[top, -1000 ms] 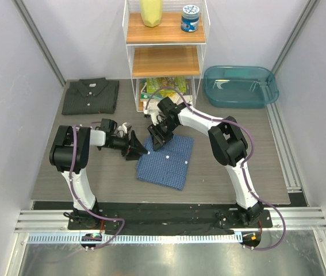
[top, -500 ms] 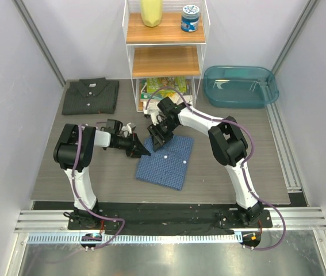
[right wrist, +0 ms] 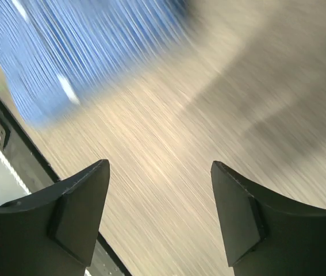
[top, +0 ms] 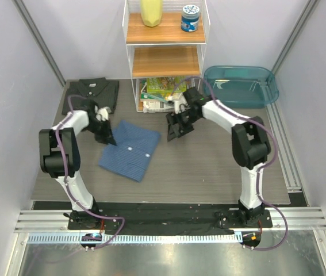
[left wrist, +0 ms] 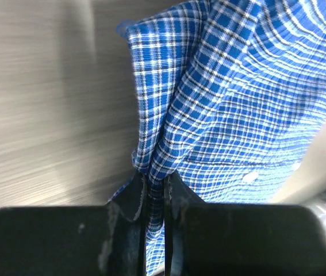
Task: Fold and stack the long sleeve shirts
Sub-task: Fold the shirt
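Now the left hand is clamped on a gathered edge of the folded blue checked shirt, with the cloth pinched between its two fingers. The shirt lies flat on the desk, left of centre. The right hand hangs with its fingers wide apart over bare desk, near the blue shirt's right side and gripping nothing. The dark charcoal shirt lies folded in the desk's far left corner, apart from the blue one, and a teal tub sits in the far right corner.
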You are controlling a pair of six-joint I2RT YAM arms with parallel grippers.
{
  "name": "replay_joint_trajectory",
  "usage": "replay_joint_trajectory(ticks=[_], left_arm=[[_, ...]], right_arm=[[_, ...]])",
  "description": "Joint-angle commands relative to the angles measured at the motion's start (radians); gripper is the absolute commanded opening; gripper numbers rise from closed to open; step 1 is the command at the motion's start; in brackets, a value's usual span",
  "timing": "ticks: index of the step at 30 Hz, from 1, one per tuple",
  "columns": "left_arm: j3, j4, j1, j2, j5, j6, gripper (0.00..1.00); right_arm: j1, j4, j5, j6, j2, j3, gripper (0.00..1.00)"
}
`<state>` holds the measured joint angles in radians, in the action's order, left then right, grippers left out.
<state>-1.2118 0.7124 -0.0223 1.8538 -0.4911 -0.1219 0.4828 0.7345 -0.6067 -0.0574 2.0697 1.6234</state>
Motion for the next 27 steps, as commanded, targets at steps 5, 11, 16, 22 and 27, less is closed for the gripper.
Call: replay_joint_trajectory(ticks=[5, 11, 16, 22, 27], left_arm=[[-0.573, 0.435, -0.113, -0.077, 0.583, 0.494, 0.00], [-0.501, 0.466, 0.068, -0.145, 0.824, 0.495, 0.00], [-0.159, 0.259, 0.209, -0.171, 0.887, 0.340, 0.00], [-0.094, 0.185, 0.422, 0.057, 0.823, 0.056, 0.00], [-0.239, 0.242, 0.591, 0.206, 0.721, -0.105, 0.00]], right_arm=[[-0.088, 0.028, 0.002, -0.025, -0.217, -0.123, 0.79], [-0.102, 0.029, -0.031, -0.039, -0.252, -0.178, 0.79], [-0.110, 0.025, -0.053, -0.038, -0.258, -0.207, 0.79], [-0.122, 0.019, -0.050, -0.041, -0.276, -0.260, 0.79], [-0.145, 0.023, -0.047, -0.036, -0.289, -0.287, 0.79]])
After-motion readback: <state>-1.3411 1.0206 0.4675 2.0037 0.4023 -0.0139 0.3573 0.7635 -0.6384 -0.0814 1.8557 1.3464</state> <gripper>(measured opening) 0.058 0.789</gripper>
